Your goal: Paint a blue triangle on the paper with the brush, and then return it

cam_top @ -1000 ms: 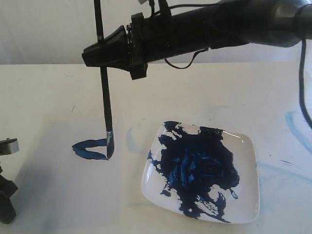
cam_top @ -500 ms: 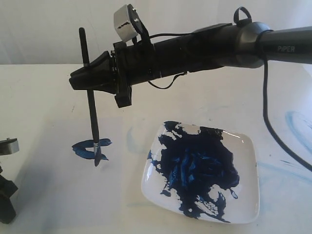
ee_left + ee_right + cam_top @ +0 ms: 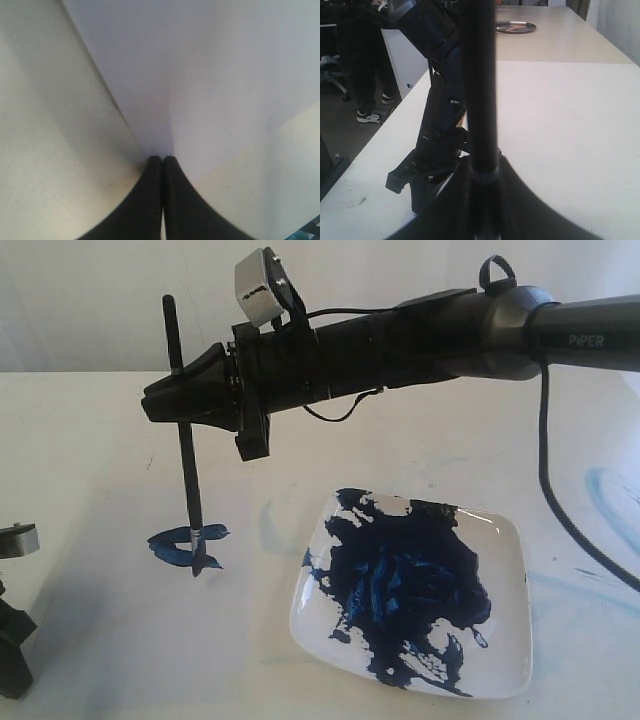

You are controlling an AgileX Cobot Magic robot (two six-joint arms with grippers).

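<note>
My right gripper (image 3: 162, 406) reaches across to the left and is shut on the brush (image 3: 186, 460), which it holds nearly upright. The bristles touch the small dark-blue triangle (image 3: 178, 548) painted on the pale paper (image 3: 110, 590). In the right wrist view the black handle of the brush (image 3: 482, 90) rises between my right gripper's (image 3: 485, 180) fingers. My left gripper (image 3: 162, 160) is shut, and the paper (image 3: 215, 75) narrows to a creased corner at its tips. Part of the left arm (image 3: 12, 645) shows at the left edge.
A white square plate (image 3: 507, 540) with a big dark-blue paint mass (image 3: 405, 585) sits right of the triangle. Faint light-blue smears (image 3: 605, 490) mark the table. The left arm (image 3: 440, 130) stands near the table's edge. A round metal dish (image 3: 515, 26) lies far off.
My right gripper has moved left and lower with the brush. The bristles went from the triangle's right corner to its lower middle. Over the last half second almost nothing moved.
</note>
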